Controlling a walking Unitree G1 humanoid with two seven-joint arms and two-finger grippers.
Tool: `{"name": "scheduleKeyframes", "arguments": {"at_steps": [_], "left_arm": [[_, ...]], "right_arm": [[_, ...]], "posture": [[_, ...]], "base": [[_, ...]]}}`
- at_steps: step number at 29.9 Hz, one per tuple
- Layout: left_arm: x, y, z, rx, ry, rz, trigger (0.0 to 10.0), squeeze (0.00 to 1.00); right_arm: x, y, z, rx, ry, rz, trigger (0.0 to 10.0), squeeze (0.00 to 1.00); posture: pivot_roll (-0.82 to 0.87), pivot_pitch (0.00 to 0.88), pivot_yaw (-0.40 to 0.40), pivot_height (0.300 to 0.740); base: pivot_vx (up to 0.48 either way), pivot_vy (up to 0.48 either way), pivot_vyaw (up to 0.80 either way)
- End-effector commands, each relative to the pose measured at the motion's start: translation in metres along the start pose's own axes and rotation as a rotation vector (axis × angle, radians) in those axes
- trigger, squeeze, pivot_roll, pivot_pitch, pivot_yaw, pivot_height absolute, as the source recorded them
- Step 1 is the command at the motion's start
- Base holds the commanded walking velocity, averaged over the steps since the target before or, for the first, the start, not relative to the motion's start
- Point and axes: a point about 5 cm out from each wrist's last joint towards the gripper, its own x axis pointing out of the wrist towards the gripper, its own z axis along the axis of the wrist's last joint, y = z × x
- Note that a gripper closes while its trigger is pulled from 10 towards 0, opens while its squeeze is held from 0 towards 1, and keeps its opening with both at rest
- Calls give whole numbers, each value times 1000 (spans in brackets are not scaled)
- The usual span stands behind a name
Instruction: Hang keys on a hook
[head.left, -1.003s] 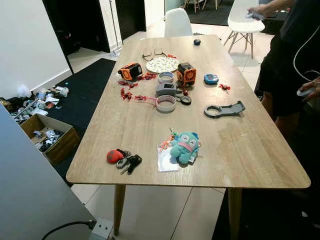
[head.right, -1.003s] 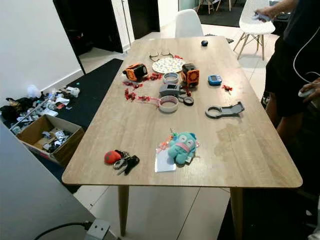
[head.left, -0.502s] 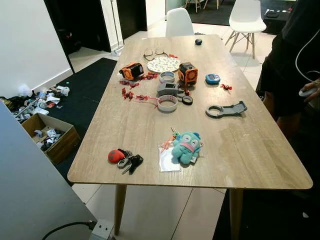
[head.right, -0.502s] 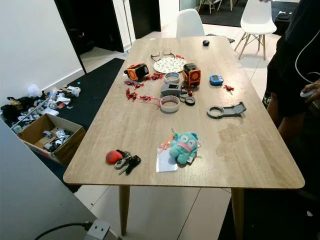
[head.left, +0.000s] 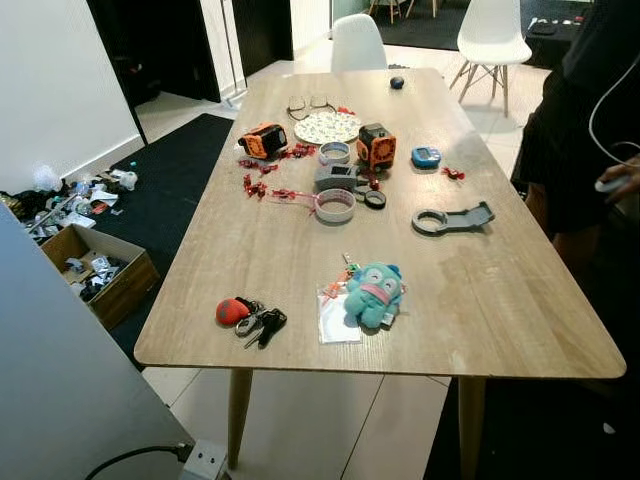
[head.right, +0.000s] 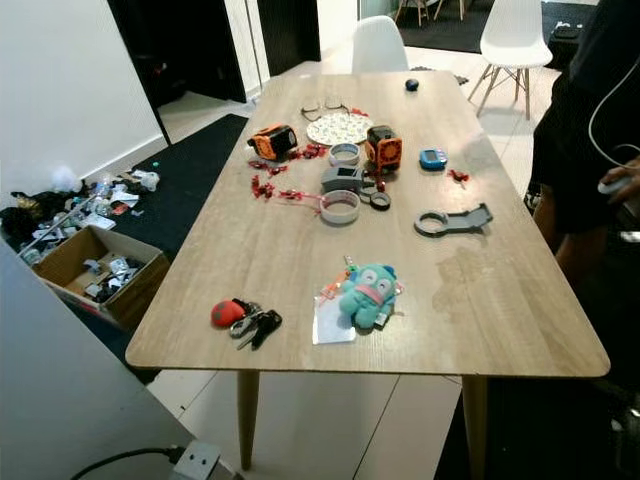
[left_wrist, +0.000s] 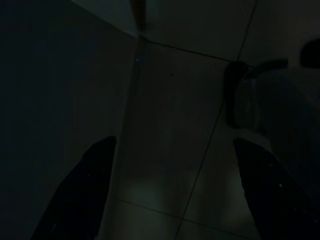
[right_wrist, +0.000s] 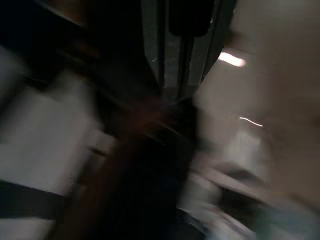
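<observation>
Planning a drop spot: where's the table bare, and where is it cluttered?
Bare: the table's right near part, between the plush toy and the right edge, below the grey hook bracket; also the strip below the tape roll. Crowded: the far middle around the orange boxes. Keys sit near-left.

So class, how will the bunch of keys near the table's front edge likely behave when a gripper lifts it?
The keys look loosely linked, so they would probably dangle and swing. The red fob looks rounded and may slip. Probably light.
</observation>
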Motion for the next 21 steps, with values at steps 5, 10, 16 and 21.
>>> {"name": "scheduleKeyframes", "arguments": {"at_steps": [5, 10, 16, 21], "left_arm": [[0, 1, -2, 30, 12, 0, 10000, 0], [0, 2, -2, 36, 13, -1, 10000, 0], [0, 1, -2, 41, 14, -4, 10000, 0], [0, -1, -2, 52, 19, -12, 10000, 0]], "right_arm": [[1, 39, 23, 197, -132, 334, 10000, 0], [-10, 73, 26, 296, -155, 605, 10000, 0], [-24, 109, 7, 255, -49, 787, 10000, 0], [-33, 153, 6, 300, 32, 917, 10000, 0]], "posture": [[-86, 35, 58, 740], [-92, 38, 62, 740], [-94, 40, 64, 740], [-108, 49, 70, 740]], "base": [[0, 0, 0], [0, 0, 0], [0, 0, 0], [0, 0, 0]]}}
